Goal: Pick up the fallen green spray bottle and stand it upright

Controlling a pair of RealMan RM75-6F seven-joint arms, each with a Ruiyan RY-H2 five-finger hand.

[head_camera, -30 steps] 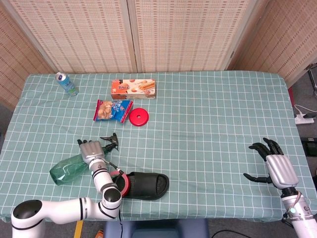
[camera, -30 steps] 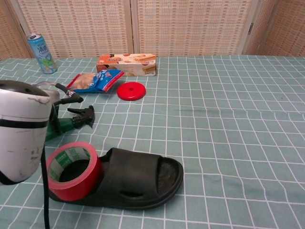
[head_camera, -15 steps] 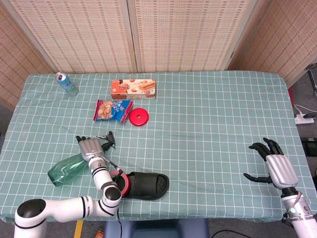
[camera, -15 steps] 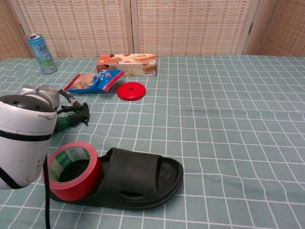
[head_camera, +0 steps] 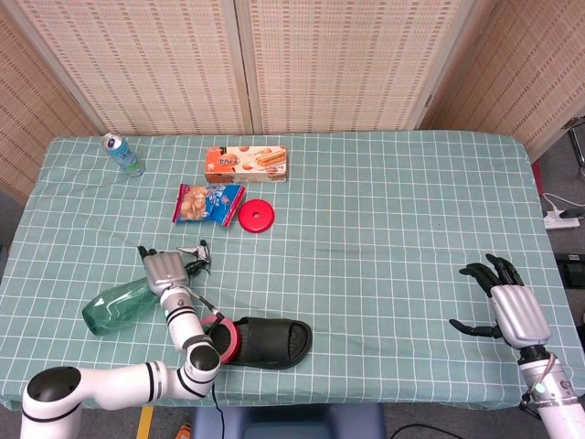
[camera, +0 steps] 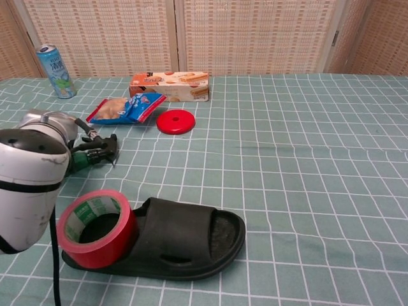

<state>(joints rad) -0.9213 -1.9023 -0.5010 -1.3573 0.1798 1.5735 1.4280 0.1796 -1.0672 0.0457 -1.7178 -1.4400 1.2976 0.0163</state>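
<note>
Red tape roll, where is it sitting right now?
In the chest view the red tape roll sits near the front left of the table, resting on the heel end of the black slipper.

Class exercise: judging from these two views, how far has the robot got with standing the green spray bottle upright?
Done: the left hand has reached the green spray bottle and sits at its neck by the black trigger head. In hand: the grasp, though whether the fingers are fully closed is hard to tell. Left: the bottle lies on its side on the tablecloth, so lifting and standing it remain. The right hand is idle, open.
</note>
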